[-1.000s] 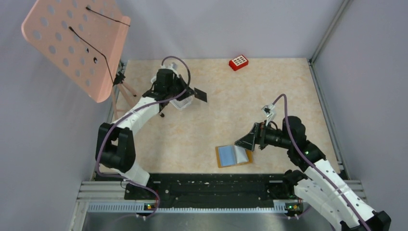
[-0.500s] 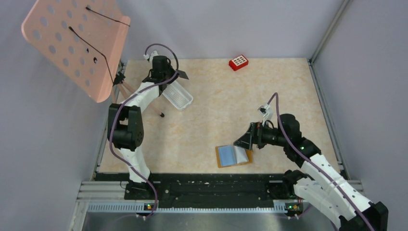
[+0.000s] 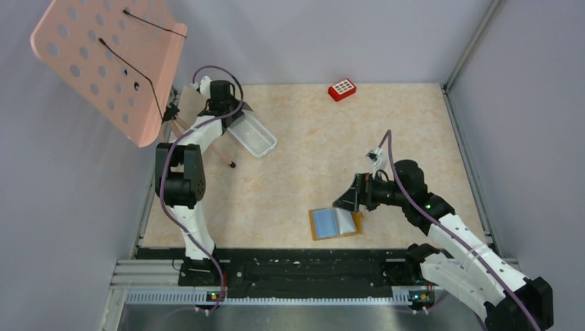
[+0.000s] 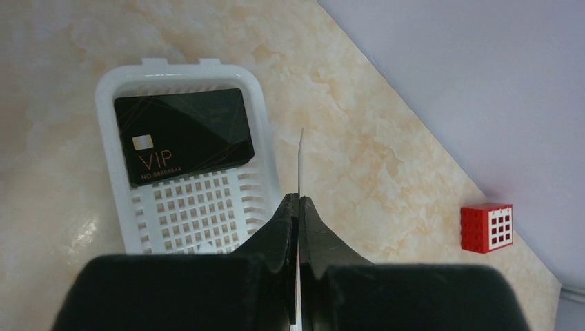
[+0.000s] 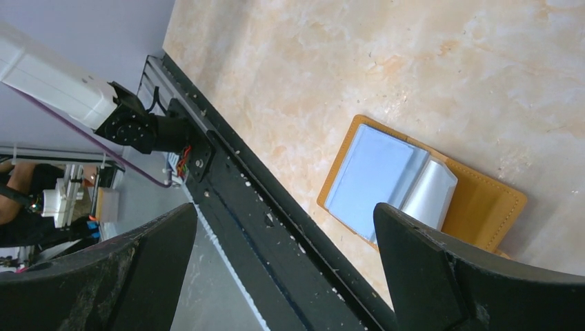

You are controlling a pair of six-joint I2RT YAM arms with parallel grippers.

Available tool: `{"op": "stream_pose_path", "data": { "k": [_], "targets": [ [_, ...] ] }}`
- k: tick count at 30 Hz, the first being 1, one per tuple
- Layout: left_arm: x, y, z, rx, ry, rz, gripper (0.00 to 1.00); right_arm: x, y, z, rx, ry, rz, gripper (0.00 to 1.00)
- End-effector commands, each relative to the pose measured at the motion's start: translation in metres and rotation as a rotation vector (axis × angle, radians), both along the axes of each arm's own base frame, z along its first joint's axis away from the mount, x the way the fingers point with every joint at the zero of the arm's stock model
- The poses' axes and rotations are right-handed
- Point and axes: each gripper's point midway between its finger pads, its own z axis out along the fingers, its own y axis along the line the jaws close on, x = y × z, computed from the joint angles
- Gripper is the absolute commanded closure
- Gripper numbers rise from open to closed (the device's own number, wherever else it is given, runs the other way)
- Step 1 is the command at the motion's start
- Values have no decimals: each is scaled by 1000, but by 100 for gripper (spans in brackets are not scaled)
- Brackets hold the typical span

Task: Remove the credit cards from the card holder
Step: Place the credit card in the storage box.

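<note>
A: What does the overhead view show?

B: A beige marbled table (image 3: 290,172) enclosed by grey walls, with two white-and-black robot arms mounted at its near edge. The left arm stretches to the far left corner. The right arm bends in over the near centre.

A: Where is the card holder?

B: The card holder (image 3: 334,223) lies open and flat on the table near the front edge, a little right of centre. Its tan cover faces down. A light blue page (image 5: 372,176) covers one half, and a clear sleeve (image 5: 429,193) curls up at the spine.

A: And the right gripper?

B: The right gripper (image 5: 285,207) hangs above the holder without touching it. It is released, its two black fingers spread wide.

A: What about the left gripper?

B: The left gripper (image 4: 299,207) is clenched on a thin card (image 4: 301,155). The card is seen edge-on, as a pale upright line poking out past the fingertips. In the wrist view it sits just beside the long rim of a white mesh tray (image 4: 105,110).

A: Is anything in the tray?

B: A black card (image 4: 181,136) lies flat in the end farther from the wrist camera, face up, showing a chip and the letters "VIP".

A: Anything else?

B: A small red block (image 3: 342,89) with white squares sits at the far edge of the table, well apart from both arms. A pink perforated board (image 3: 96,62) tilts on a stand beyond the far left corner.
</note>
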Motion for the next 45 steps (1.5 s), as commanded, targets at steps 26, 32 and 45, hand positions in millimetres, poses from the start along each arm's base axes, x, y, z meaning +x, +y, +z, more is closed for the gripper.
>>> {"op": "stream_pose_path", "data": {
  "k": [26, 32, 45],
  "targets": [
    [-5, 57, -7, 20, 14, 251, 100, 18, 11, 16, 23, -67, 17, 1],
    [-2, 58, -13, 23, 21, 255, 100, 19, 12, 19, 26, -71, 18, 1],
    [8, 57, -21, 41, 33, 225, 100, 19, 11, 14, 18, -64, 16, 1]
  ]
}}
